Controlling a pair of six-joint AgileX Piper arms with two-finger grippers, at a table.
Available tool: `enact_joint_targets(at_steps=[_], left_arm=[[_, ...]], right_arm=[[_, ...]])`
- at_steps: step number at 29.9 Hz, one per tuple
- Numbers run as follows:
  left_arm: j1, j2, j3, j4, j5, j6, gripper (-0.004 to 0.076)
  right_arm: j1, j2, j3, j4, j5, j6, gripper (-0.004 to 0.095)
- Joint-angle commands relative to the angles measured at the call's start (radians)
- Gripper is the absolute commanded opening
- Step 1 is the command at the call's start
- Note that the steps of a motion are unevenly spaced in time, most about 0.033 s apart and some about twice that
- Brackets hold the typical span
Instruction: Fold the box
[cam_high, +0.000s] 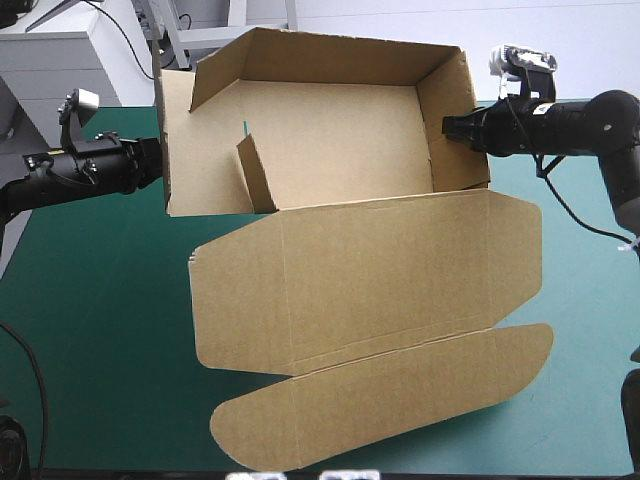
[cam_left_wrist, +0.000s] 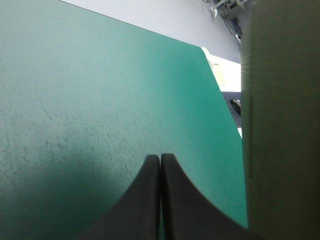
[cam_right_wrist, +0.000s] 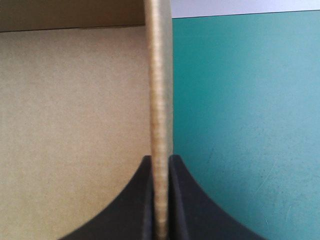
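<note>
The table (cam_high: 100, 300), under its teal-green cover (cam_left_wrist: 100, 100), fills most of the high view. The brown box (cam_high: 330, 140) occupies the middle of the table, between the two arms. Its far part forms an open tray with the far and right walls raised. Its lid (cam_high: 370, 270) lies open and flat, extending from the tray toward the near edge of the table. A long tuck flap (cam_high: 390, 390) with rounded ends continues from the lid and is the part nearest the camera. Inside the tray, near the left wall, a small flap (cam_high: 255, 175) stands upright on the floor.

The right gripper (cam_high: 455, 128) meets the right wall of the tray from outside. In the right wrist view its black fingers (cam_right_wrist: 187, 200) are pressed on the wall's edge (cam_right_wrist: 159, 75), pinching the board between them, with the tray's inside on one side and bare cover on the other.

The left gripper (cam_high: 150, 163) reaches the left wall from outside. In the left wrist view its fingers (cam_left_wrist: 145, 200) are pressed together in one pointed arch with nothing between them; the box wall (cam_left_wrist: 282, 125) is just beside the gripper.
</note>
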Motion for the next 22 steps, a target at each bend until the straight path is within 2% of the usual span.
enact_joint_targets(at_steps=[1, 8, 22], left_arm=[[-0.031, -0.064, -0.030, -0.077, -0.002, 0.003, -0.0008], [-0.041, -0.126, -0.030, -0.023, 0.006, -0.015, -0.0009], [-0.045, -0.163, -0.030, 0.036, 0.058, -0.078, -0.0009]], right_arm=[[0.025, -0.046, 0.017, 0.059, -0.095, -0.004, -0.0014], [0.057, -0.046, 0.086, 0.043, -0.186, -0.023, -0.0014], [0.141, -0.044, 0.088, 0.025, -0.266, -0.045, -0.0014]])
